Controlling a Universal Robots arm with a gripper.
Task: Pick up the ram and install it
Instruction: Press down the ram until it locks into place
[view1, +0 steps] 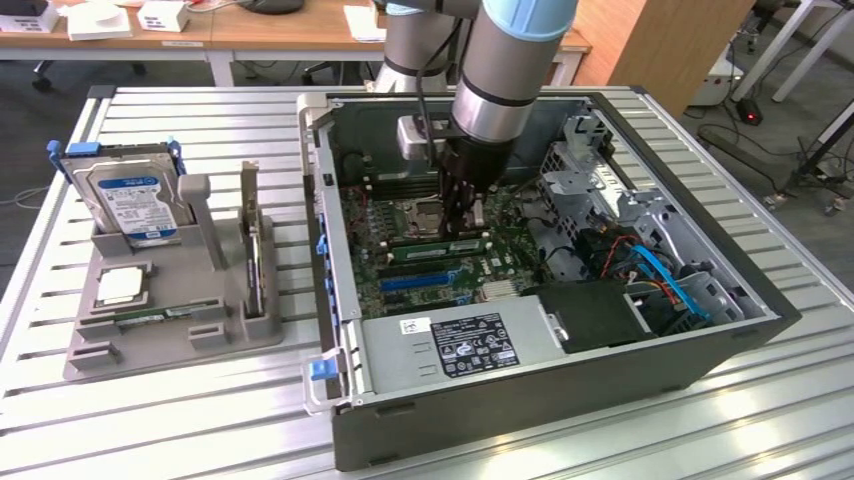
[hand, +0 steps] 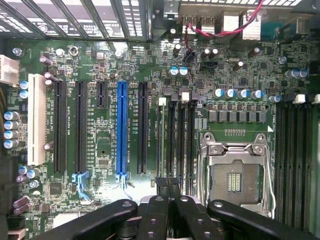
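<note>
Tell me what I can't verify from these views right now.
- Anything gripped: in the wrist view, the shut fingers cover their own tips.
- Near ends of the memory slots: in the wrist view, they lie under the fingers.
- Whether the memory stick in the case is fully pressed in: in the exterior view, too small to tell.

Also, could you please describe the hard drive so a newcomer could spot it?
A grey holder sits at the exterior view's left of the open computer case. The hard drive stands upright at its back: boxy, silver, blue-white label, unlike the flat square processor before it.
</note>
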